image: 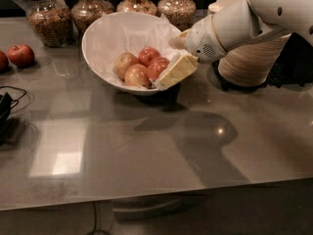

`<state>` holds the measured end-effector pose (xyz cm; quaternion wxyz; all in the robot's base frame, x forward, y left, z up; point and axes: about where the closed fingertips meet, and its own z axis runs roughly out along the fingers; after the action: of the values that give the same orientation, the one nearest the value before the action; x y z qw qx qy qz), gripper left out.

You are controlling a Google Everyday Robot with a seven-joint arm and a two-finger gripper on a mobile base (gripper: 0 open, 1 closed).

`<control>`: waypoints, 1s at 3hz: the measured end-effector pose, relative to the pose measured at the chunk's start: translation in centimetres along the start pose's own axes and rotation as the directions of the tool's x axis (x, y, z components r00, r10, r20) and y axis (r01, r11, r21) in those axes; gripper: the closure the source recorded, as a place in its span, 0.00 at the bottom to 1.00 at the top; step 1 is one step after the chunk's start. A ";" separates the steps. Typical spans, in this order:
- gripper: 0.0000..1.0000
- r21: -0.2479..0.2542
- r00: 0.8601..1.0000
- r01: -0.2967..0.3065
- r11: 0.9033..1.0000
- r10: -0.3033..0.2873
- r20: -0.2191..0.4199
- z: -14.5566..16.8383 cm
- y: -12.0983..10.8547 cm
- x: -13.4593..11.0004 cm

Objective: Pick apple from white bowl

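The white bowl (105,31), lined with crinkled white paper, stands tilted at the back middle of the grey table. Several apples lie in it: a glossy red-orange apple (156,67) at the right, a deep-red one (148,55) behind it, and two paler yellow-red ones (125,63) to the left. My gripper (166,62) reaches in over the bowl's right rim. Its cream fingers (177,70) are apart. The lower finger lies right against the red-orange apple. The other finger sits above, by the rim. Nothing is held.
Several glass jars of grain (46,21) line the back edge. A loose red apple (20,55) lies at the far left. A ribbed tan stack (252,60) stands at the right behind my arm. A black cable (7,106) lies at the left edge.
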<state>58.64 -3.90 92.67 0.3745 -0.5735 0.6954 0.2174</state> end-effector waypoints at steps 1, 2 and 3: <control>0.17 -0.025 1.000 -0.018 1.000 0.018 0.005 0.9 -0.1 0.0; 0.19 -0.055 0.998 -0.058 0.997 0.058 0.002 1.9 0.1 0.6; 0.23 -0.081 0.994 -0.107 0.991 0.107 0.000 2.5 0.4 1.5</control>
<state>58.80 -2.93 89.91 0.3403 -0.5497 0.7149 0.2663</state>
